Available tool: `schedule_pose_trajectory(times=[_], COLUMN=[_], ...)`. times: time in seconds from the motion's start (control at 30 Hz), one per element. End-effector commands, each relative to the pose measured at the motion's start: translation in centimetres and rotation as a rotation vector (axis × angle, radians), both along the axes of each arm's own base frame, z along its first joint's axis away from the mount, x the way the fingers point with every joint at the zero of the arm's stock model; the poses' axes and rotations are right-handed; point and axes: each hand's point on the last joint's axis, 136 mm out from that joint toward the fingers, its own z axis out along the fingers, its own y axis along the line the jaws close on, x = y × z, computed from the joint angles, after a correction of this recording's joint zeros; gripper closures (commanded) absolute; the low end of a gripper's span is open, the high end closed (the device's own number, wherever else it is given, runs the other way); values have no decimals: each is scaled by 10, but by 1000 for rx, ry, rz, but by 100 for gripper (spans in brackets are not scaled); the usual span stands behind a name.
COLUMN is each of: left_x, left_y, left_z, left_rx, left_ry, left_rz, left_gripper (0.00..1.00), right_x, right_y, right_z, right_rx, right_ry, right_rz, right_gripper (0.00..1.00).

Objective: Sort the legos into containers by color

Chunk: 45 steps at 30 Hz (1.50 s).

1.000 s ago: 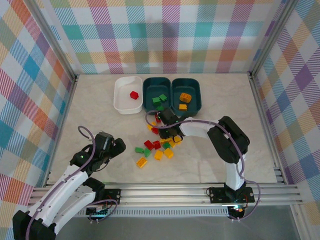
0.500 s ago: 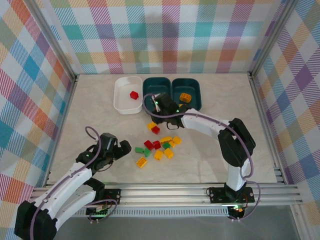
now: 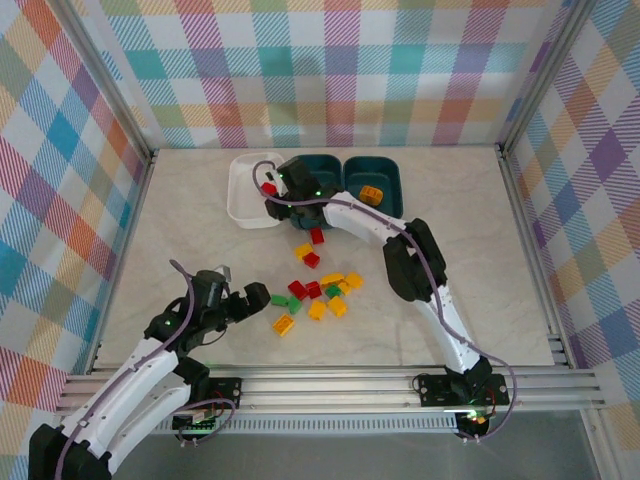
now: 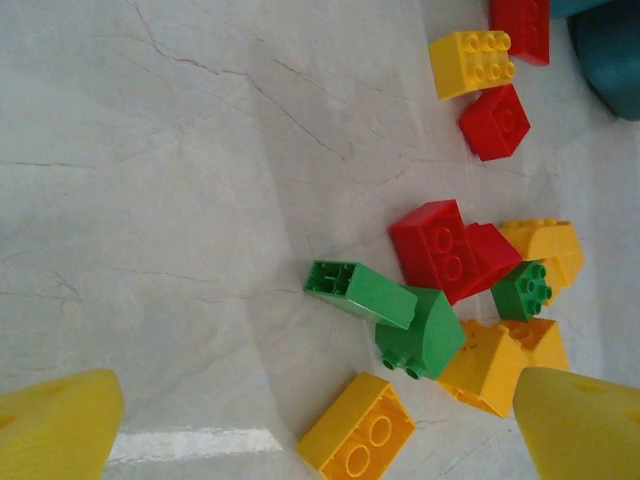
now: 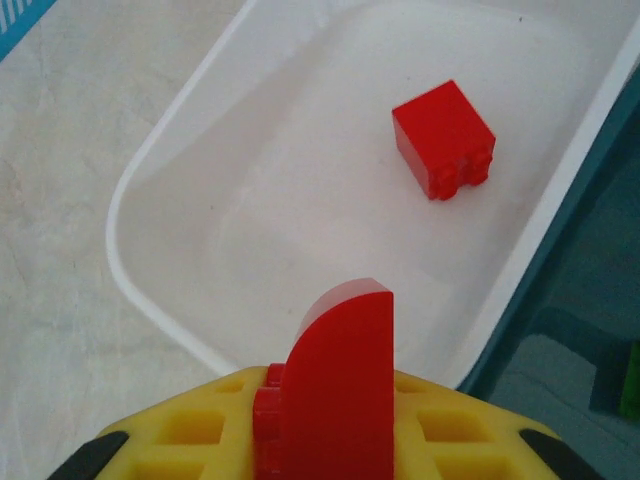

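Observation:
My right gripper hangs over the right rim of the white tub, shut on a red curved brick. Below it in the tub lies one red brick. The loose legos lie in a heap at mid-table. My left gripper is open just left of the heap, low over the table, with nothing between its yellow fingertips. Two green bricks and red ones lie just beyond. The right teal tub holds orange bricks.
The middle teal tub is largely covered by my right arm, and its wall adjoins the white tub. A red and a yellow brick lie apart between heap and tubs. Checked walls and metal rails enclose the table.
My right gripper has carried the red curved brick from the heap up and left to over the white tub. My left gripper has moved right, up to the heap.

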Motion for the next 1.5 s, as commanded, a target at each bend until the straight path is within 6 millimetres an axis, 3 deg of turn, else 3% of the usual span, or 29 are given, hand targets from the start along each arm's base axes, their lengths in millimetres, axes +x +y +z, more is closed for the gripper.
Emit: schedule_pose_trajectory(times=[0.0,0.17,0.3,0.5,0.63,0.7,0.9,1.0,1.07,1.13,1.23,1.3,1.37,1.47], left_x=[-6,-7,-10,-12,-4,1,16,17,17,17,23,22,13,9], left_y=[-3,-1,1,12,9,3,-21,-23,-22,-30,-45,-46,-45,-65], left_z=[-5,-1,-1,-3,-7,-9,-11,-12,-9,-5,6,7,-5,-20], left_rx=[-27,-24,-15,68,176,251,465,528,558,515,377,288,181,-55], left_ry=[17,15,30,86,135,147,141,160,153,151,163,222,328,424], left_rz=[-24,-11,-10,9,-37,-72,-204,-232,-238,-242,-132,15,191,348], left_gripper=[0,0,0,1,12,17,29,42,40,23,16,16,17,19], right_x=[6,16,21,7,-19,-34,-81,-103,-114,-123,-130,-131,-132,-132], right_y=[4,10,10,-7,-40,-61,-129,-156,-168,-180,-189,-197,-203,-209], right_z=[9,-2,1,41,60,58,28,15,9,5,-5,-13,-18,-22], right_rx=[3,-13,-23,14,23,13,-48,-70,-83,-94,-106,-132,-145,-134], right_ry=[2,23,20,-28,-63,-60,-1,30,40,53,50,44,41,38], right_rz=[26,12,-3,-23,-56,-84,-165,-188,-197,-211,-221,-240,-263,-292], right_gripper=[73,63,47,47,47,47,46,46,46,46,46,46,46,46])
